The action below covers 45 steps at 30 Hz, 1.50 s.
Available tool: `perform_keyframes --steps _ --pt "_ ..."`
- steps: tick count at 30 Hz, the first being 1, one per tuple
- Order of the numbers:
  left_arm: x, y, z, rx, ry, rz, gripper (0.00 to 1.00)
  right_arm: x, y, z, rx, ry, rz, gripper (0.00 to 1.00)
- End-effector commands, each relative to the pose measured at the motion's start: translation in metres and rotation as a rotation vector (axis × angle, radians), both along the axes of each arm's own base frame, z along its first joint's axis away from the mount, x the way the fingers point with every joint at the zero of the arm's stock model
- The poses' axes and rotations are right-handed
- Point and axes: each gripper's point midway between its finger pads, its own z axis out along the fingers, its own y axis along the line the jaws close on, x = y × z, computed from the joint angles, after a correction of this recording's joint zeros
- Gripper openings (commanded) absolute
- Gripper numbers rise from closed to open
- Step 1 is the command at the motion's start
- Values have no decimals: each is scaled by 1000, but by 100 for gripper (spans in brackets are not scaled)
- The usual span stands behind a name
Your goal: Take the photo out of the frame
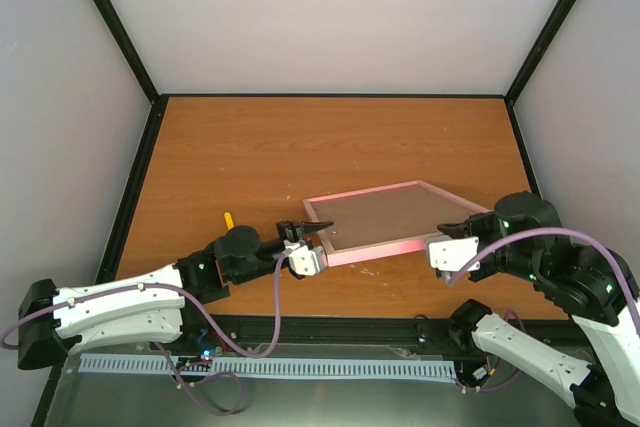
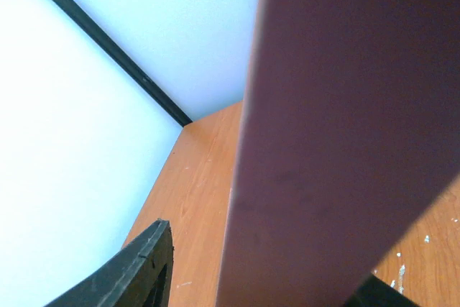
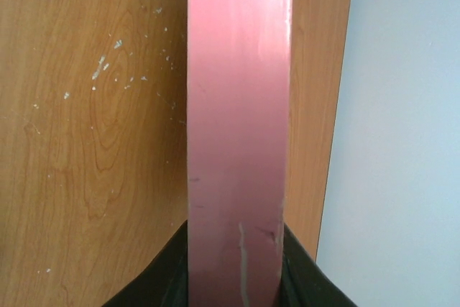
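Pink-bordered rectangular picture frame (image 1: 385,217) held at the wooden table's (image 1: 250,147) near side.
Our right claw (image 1: 441,250) clamps it, left claw (image 1: 303,235) straddles it slackly; photo unseen, so we judge opening the back comes next.

Smooth pink frame (image 3: 237,141) edge, faint sheen — scuffed low down, wood-grain table (image 1: 300,147), white-flecked, matt walls (image 1: 330,17)
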Motion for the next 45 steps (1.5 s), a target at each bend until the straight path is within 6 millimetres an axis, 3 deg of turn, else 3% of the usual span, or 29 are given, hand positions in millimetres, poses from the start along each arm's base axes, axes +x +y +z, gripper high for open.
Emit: perform_keyframes --steps 1,6,13,21,22,23,26,28,33,36,41,45 --pt "-7 -4 21 -78 -13 -57 43 -7 15 41 187 -91 51 3" --pt "-8 -3 23 -79 -15 -59 34 -10 19 51 240 -88 57 3" --pt "-7 -5 28 -98 -20 -60 34 -10 24 57 278 -73 56 3" --pt "-5 -2 40 -120 -13 -39 12 -6 23 58 294 -76 31 4" --pt "-4 -2 42 -126 -11 -32 10 -5 23 61 304 -82 22 7" --pt "-2 -1 45 -134 -10 -23 9 -4 23 64 316 -86 13 17" --pt "7 2 60 -174 2 20 7 1 23 81 369 -89 -34 56" --pt "13 6 77 -221 24 32 6 3 23 92 398 -72 -60 68" --pt "37 14 109 -303 109 67 2 7 23 132 511 -88 -114 74" --pt "49 17 120 -343 167 85 1 20 17 153 587 -142 -195 84" --pt "51 21 130 -377 263 16 1 37 12 159 616 -154 -296 84" --pt "36 21 129 -366 338 -112 1 39 14 161 637 -140 -304 83"
